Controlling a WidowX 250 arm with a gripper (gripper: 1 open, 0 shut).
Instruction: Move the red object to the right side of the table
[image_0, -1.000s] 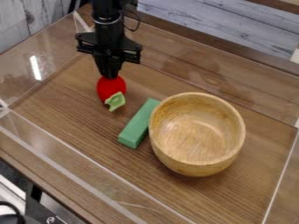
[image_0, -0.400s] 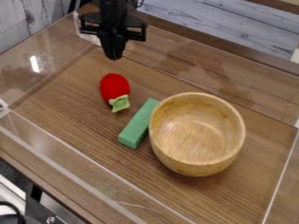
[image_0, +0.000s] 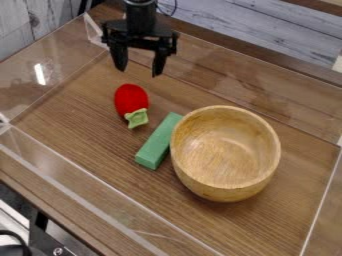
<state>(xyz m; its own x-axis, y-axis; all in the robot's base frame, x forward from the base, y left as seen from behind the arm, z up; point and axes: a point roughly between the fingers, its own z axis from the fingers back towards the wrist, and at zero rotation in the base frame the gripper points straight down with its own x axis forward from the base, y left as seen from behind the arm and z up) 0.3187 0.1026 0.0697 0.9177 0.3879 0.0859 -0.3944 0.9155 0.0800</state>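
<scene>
The red object (image_0: 130, 100), a small strawberry-like toy with a green stub at its near end, lies on the brown table (image_0: 80, 160) left of centre. My gripper (image_0: 142, 62) hangs above and behind it, well clear of it. Its two black fingers are spread wide apart with nothing between them. The toy rests free on the wood.
A green rectangular block (image_0: 159, 140) lies just right of the toy, slanting toward the front. A large wooden bowl (image_0: 226, 152) sits right of the block. Low clear acrylic walls (image_0: 40, 60) border the tabletop on all sides.
The gripper rose from just above the red toy to higher up and farther back, then its shut fingers spread open. The toy stays on the table.
</scene>
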